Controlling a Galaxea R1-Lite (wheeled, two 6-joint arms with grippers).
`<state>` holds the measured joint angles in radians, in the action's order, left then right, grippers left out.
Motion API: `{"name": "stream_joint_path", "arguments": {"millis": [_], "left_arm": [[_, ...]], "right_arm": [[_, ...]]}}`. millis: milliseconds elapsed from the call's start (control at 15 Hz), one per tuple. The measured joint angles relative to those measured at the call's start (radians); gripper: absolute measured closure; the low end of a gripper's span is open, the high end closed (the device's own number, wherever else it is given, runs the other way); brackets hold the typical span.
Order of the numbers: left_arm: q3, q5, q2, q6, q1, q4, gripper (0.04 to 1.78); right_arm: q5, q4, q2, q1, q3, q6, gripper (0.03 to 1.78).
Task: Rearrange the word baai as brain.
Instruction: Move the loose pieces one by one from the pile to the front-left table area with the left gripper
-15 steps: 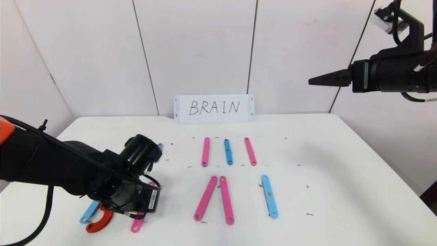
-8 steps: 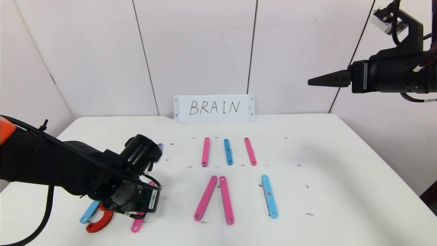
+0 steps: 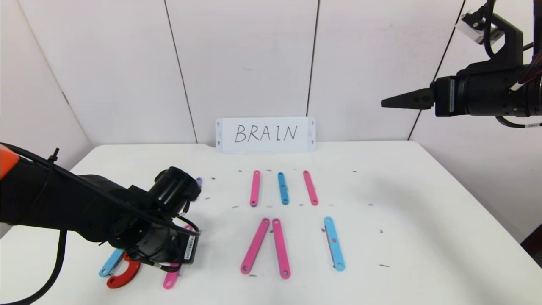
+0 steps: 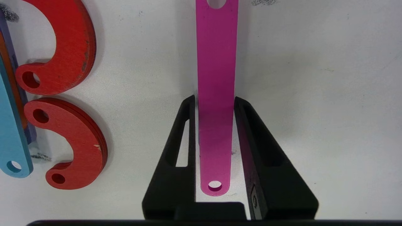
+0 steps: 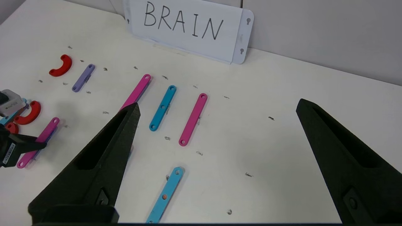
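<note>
My left gripper (image 4: 214, 100) is low over the table's front left, opening slightly around a pink strip (image 4: 216, 62) that lies flat, one finger at each long edge. The strip's near end shows under the wrist in the head view (image 3: 170, 280). Beside it lie two red curved pieces (image 4: 73, 37) (image 4: 81, 147) and a light-blue strip (image 4: 9, 125). Two pink strips (image 3: 255, 245) (image 3: 280, 248) form a narrow upside-down V at mid-table, with a light-blue strip (image 3: 334, 243) to their right. My right gripper (image 3: 383, 102) is open and empty, held high at the right.
A back row holds a pink (image 3: 255, 188), a blue (image 3: 283, 188) and a pink strip (image 3: 310, 188). A short purple strip (image 5: 83, 78) and a red curve (image 5: 61, 65) lie at the far left. A white BRAIN card (image 3: 265, 134) stands against the wall.
The right arm has stayed almost still. The left gripper and the strips have hardly moved.
</note>
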<state>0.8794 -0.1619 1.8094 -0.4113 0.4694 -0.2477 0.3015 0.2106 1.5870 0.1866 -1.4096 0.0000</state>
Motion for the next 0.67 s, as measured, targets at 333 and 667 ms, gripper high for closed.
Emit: {"name": "stream_joint_path", "arguments": {"millis": [333, 667], "left_arm": [[0.001, 0.004, 0.0, 0.0, 0.0, 0.0, 0.49], [0.003, 0.008, 0.0, 0.0, 0.0, 0.0, 0.1]], "right_arm": [[0.0, 0.0, 0.0, 0.0, 0.0, 0.0, 0.07], [0.0, 0.0, 0.0, 0.0, 0.0, 0.0, 0.07]]}}
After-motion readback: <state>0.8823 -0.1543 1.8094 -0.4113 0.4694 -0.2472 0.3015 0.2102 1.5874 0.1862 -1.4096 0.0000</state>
